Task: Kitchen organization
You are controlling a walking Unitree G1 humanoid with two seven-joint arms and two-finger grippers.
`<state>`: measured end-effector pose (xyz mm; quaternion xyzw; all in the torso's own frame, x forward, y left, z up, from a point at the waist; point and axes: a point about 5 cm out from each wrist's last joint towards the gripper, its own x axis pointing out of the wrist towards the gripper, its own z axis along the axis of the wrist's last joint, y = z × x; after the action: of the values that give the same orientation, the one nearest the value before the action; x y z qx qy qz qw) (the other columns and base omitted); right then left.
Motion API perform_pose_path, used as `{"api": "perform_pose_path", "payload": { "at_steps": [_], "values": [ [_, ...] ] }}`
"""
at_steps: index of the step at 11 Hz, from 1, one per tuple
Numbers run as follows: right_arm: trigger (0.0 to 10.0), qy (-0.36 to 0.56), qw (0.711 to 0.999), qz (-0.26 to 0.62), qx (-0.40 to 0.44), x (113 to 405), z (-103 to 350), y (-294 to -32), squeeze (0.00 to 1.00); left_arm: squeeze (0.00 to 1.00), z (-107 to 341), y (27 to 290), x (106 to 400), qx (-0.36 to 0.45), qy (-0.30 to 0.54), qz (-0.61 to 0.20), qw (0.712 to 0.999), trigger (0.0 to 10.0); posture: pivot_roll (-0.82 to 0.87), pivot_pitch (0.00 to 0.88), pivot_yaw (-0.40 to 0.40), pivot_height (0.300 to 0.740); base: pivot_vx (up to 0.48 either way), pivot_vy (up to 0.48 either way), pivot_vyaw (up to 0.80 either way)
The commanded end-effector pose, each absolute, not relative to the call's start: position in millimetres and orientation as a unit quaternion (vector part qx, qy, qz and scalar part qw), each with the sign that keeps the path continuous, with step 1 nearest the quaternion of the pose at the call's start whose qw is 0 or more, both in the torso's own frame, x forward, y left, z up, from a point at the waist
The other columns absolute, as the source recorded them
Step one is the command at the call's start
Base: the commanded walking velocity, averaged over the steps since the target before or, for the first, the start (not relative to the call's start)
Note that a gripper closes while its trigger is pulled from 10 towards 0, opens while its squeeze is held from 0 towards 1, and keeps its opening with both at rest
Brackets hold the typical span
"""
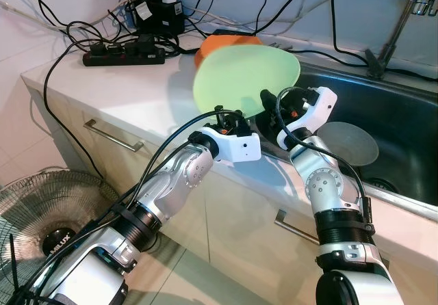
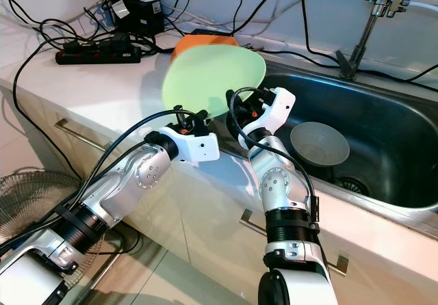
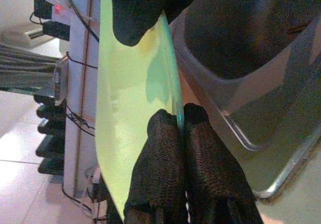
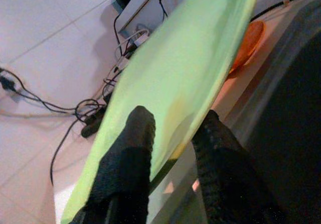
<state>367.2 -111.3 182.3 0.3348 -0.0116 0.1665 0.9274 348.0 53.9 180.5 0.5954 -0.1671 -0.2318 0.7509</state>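
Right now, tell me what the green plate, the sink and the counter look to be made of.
Green plate: probably plastic or melamine; thin edge, even matte pale green, seems faintly translucent in the left wrist view. The left gripper pinches its rim; the right gripper's fingers straddle it.
Sink: stainless steel, brushed grey with a shiny rim.
Counter: smooth white, stone or solid surface; can't tell which.

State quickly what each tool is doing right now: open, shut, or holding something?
Left tool: shut on the rim of the round light-green plastic plate.
Right tool: fingers straddle the same plate's edge; firm grip cannot be told.
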Motion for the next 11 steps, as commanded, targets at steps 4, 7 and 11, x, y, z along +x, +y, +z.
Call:
{"api": "perform_pose_path", "payload": {
  "at_steps": [4,7,11],
  "values": [
    [0.0,-0.031,0.923,0.189,0.335,370.0,196.1,-103.7,0.0,0.0,192.1,47.5,345.2,0.603,-0.206,-0.23,0.736,10.0,0.15,0.0,0.029,0.74,0.0,0.0,0.0],
    [0.0,-0.027,0.921,0.193,0.338,369.4,194.7,-101.3,0.0,0.06,192.4,47.4,344.5,0.606,-0.212,-0.228,0.732,10.0,0.15,0.0,0.03,0.74,0.0,0.0,0.0],
    [0.0,-0.02,0.916,0.2,0.346,367.9,192.7,-96.0,0.0,1.0,197.5,47.2,344.2,0.607,-0.229,-0.215,0.729,10.0,0.15,0.0,0.028,0.74,0.0,0.0,0.0]
  ]
}}
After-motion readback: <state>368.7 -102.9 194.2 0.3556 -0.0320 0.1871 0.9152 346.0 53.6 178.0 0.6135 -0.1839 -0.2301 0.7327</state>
